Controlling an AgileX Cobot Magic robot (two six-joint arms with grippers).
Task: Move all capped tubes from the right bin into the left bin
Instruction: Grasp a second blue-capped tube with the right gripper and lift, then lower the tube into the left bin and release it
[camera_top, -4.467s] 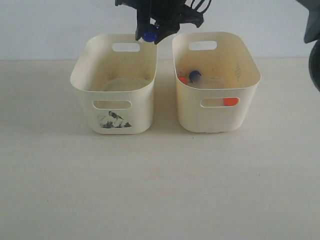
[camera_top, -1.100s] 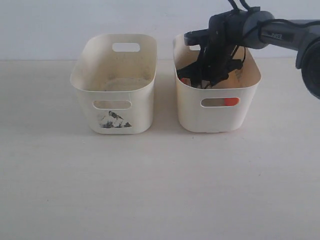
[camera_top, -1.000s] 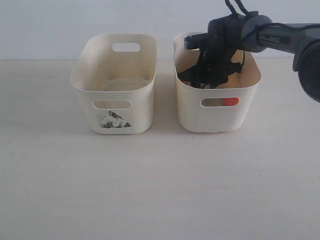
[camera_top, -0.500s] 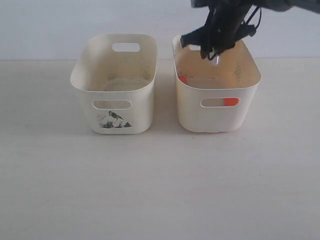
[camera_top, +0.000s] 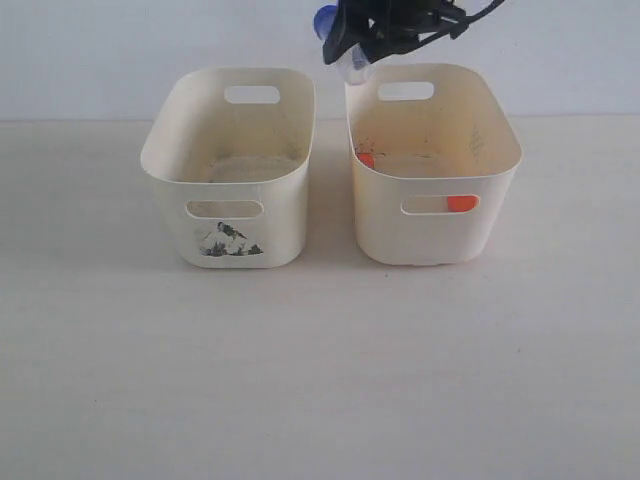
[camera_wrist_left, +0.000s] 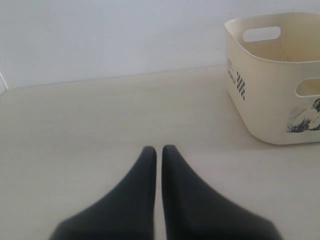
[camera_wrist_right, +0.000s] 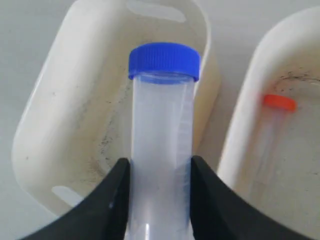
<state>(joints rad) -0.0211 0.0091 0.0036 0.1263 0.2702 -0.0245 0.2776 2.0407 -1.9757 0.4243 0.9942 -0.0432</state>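
**Blue-capped tube held aloft over the gap between the bins**

A blue-capped tube (camera_wrist_right: 161, 135) is clamped by its clear body in the right pincer (camera_wrist_right: 160, 162), with the cap end left free. It is raised above the rims where the left bin (camera_top: 160, 165) and the right bin (camera_top: 505, 160) stand side by side. An orange-capped tube (camera_wrist_right: 279, 102) is seen lying in the right bin, and another orange cap (camera_top: 461, 203) is seen through its front slot. The left pincer (camera_wrist_left: 159, 150) is drawn narrow, with nothing gripped, over the bench (camera_wrist_left: 75, 125).

bins 2: left bin (camera_top: 172, 190), right bin (camera_top: 500, 205) | blue-capped tube (camera_wrist_right: 161, 130) 1 | orange-capped tubes (camera_top: 366, 159) (camera_top: 461, 203) 2
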